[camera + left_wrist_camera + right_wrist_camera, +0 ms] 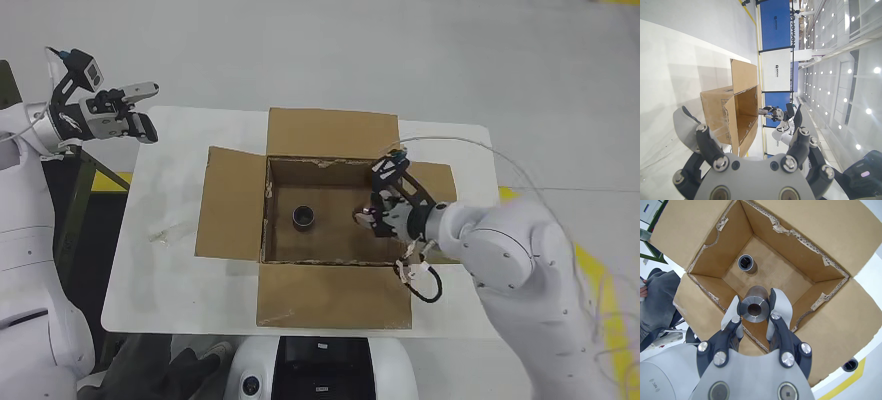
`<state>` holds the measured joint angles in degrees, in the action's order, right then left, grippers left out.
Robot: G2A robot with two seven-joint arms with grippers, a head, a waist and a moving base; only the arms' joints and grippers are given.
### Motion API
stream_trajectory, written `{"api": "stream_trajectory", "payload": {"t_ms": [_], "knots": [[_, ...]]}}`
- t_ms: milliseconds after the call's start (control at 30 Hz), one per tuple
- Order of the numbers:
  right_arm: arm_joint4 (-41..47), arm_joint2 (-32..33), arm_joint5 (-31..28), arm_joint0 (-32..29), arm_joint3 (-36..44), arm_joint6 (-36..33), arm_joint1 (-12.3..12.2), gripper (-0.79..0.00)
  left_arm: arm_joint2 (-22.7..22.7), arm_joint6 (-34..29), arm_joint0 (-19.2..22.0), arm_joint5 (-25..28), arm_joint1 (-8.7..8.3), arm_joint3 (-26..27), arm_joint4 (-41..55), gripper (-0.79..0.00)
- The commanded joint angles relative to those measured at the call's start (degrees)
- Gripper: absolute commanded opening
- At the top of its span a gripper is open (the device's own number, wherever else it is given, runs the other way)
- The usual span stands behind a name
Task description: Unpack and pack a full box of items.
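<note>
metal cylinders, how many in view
3: one hollow grey metal cylinder held by the right gripper over the brown cardboard box; one standing on the box floor; one outside it, past a flap. Flaps may hide more.

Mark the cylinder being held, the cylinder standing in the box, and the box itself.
held cylinder point(755, 318), right wrist view, on its near end face.
standing cylinder point(745, 263), right wrist view, on its open top end.
box point(791, 256), right wrist view, on an inner wall.
</note>
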<state>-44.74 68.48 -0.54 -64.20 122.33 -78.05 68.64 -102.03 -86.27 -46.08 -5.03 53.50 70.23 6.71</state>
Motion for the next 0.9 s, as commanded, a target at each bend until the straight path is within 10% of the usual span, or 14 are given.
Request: {"api": "stream_trajectory", "payload": {"t_ms": [0, 867], "knots": [[0.7, 2.8, 0.8, -1.3, 1.0, 0.3, -0.3, -0.785, 0.0, 0.0, 0.0, 0.0, 0.00, 0.0, 0.0, 0.000], [6.1, 31.6, 4.0, -18.5, 4.8, 0.1, -3.8, -0.785, 0.0, 0.0, 0.0, 0.0, 0.00, 0.0, 0.0, 0.000]]}}
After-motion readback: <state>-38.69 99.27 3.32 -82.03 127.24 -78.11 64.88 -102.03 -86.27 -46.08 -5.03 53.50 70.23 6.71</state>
